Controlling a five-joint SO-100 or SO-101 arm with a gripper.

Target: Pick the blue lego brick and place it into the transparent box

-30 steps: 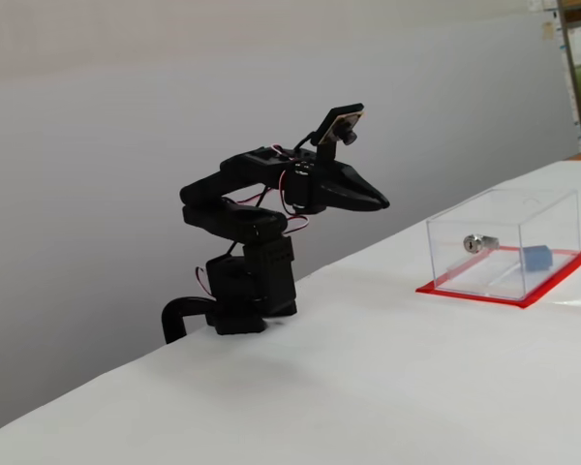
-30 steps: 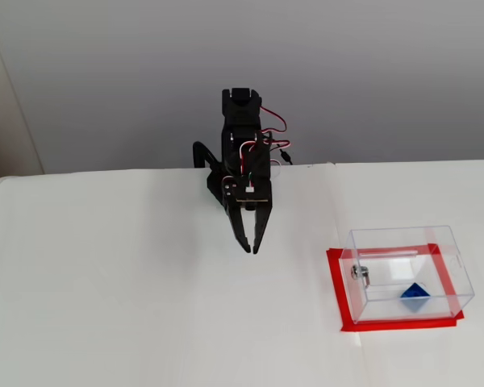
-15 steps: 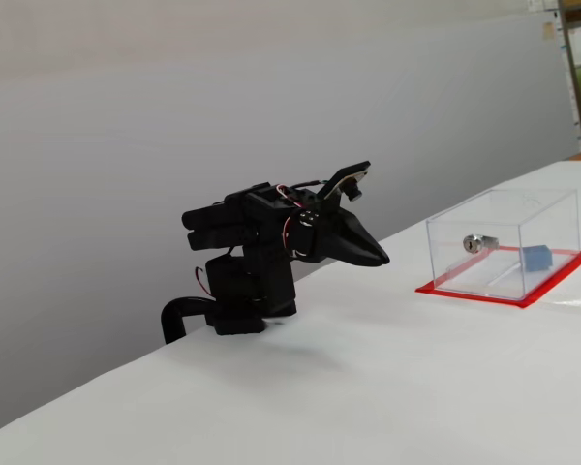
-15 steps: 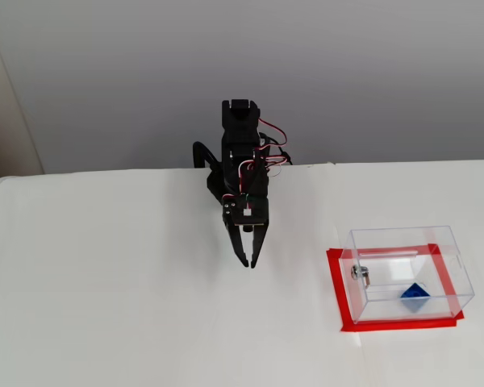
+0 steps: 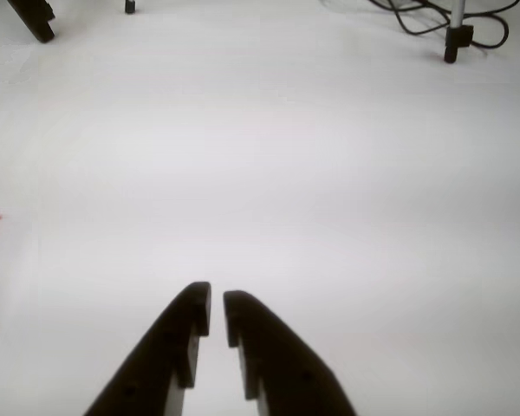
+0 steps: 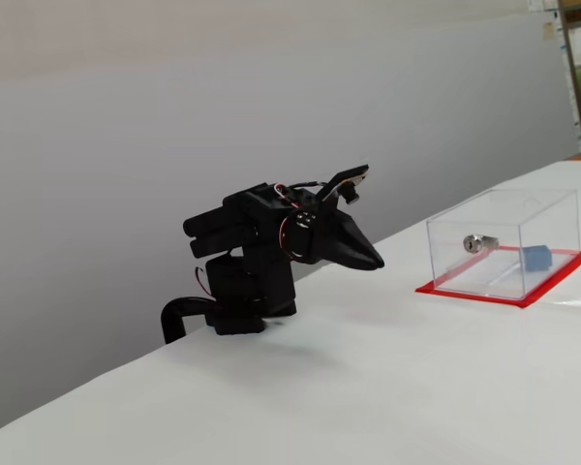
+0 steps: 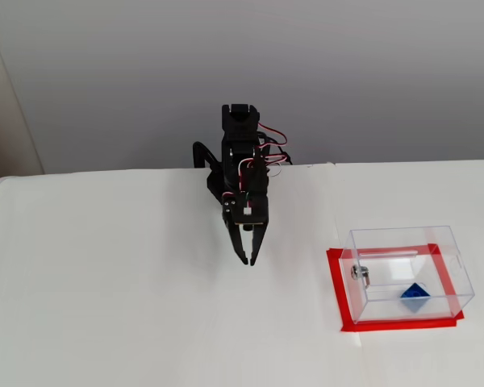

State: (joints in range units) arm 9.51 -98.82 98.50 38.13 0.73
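**Brick in box, arm folded back near its base**

Blue lego brick [image 7: 415, 296]: small, bright blue, reads as a diamond from the higher fixed view, paler blue block in the side fixed view [image 6: 536, 258]. Studs too small to make out.

It sits inside the transparent box [image 7: 452, 260], on the floor toward the corner away from the lock. Box is clear-walled, rectangular, standing on a red tape outline [image 7: 335, 284] that sticks out past the walls. Silver lock [image 6: 478, 242] is mounted on one wall. Nothing else visible in the box.

Gripper [image 7: 247, 261] is well apart from the box, over bare white table [image 6: 387, 387], pointing forward and slightly down in the side fixed view [image 6: 376, 262]. Wrist view shows the two black fingers [image 5: 269, 351] with only a thin slit between the tips [image 5: 217, 303], nothing held. A sliver of red shows at that view's left edge.

Versus half a second ago: gripper tip pulled back a touch and sits a bit closer to the base; arm posture otherwise the same low fold. A second ago the arm was raised higher. Brick and box unchanged.
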